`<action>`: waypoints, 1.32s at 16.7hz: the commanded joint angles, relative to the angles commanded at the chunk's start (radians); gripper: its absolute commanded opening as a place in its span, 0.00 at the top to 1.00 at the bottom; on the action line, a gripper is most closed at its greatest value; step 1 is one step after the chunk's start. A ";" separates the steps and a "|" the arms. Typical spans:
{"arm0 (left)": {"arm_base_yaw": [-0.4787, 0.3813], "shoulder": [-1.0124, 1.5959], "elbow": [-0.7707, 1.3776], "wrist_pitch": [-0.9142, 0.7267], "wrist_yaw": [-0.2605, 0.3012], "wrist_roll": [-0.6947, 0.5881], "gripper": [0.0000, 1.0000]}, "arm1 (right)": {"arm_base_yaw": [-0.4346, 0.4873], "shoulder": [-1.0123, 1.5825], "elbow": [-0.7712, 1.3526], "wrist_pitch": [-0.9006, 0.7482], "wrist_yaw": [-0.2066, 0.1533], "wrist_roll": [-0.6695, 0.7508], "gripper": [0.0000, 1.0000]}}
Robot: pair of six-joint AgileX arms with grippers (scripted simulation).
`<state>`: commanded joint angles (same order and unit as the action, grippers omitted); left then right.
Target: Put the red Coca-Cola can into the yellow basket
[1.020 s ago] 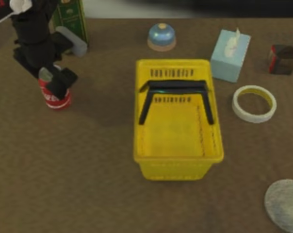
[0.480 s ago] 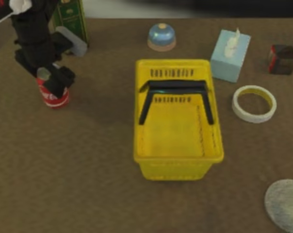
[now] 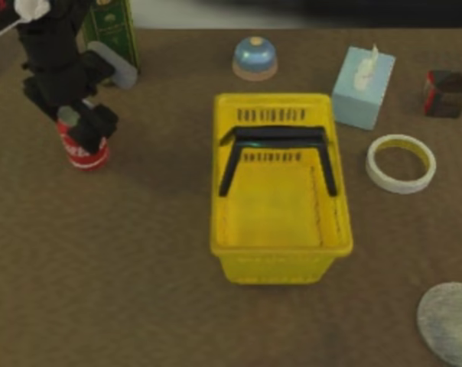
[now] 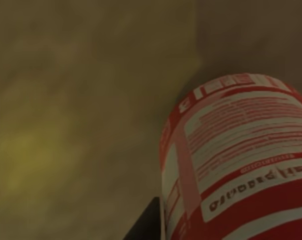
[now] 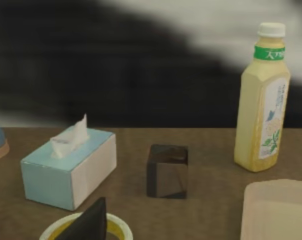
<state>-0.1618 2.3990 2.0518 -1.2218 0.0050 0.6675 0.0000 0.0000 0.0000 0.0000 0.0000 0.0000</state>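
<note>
The left gripper [image 3: 76,122] covers most of the can [image 3: 87,153] top beside the green tin [image 3: 112,30], itself cut by the picture edge; finger contact hidden

Brown table [image 3: 139,290] — dark, blurred backdrop

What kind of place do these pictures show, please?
Probably a rendered tabletop test scene, not a real shop: a brown table with unrelated goods, namely a yellow basket, a tissue box, a service bell, and the left gripper on a red Coca-Cola can.
</note>
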 joint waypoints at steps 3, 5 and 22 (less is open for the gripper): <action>-0.003 -0.003 -0.012 0.032 0.026 -0.012 1.00 | 0.000 0.000 0.000 0.000 0.000 0.000 0.00; -0.011 -0.009 -0.038 0.106 0.083 -0.038 1.00 | 0.000 0.000 0.000 0.000 0.000 0.000 0.00; -0.139 -0.244 -0.582 1.697 1.115 -0.548 1.00 | 0.000 0.000 0.000 0.000 0.000 0.000 0.00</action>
<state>-0.3010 2.1553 1.4694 0.4748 1.1203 0.1192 0.0000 0.0000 0.0000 0.0000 0.0000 0.0000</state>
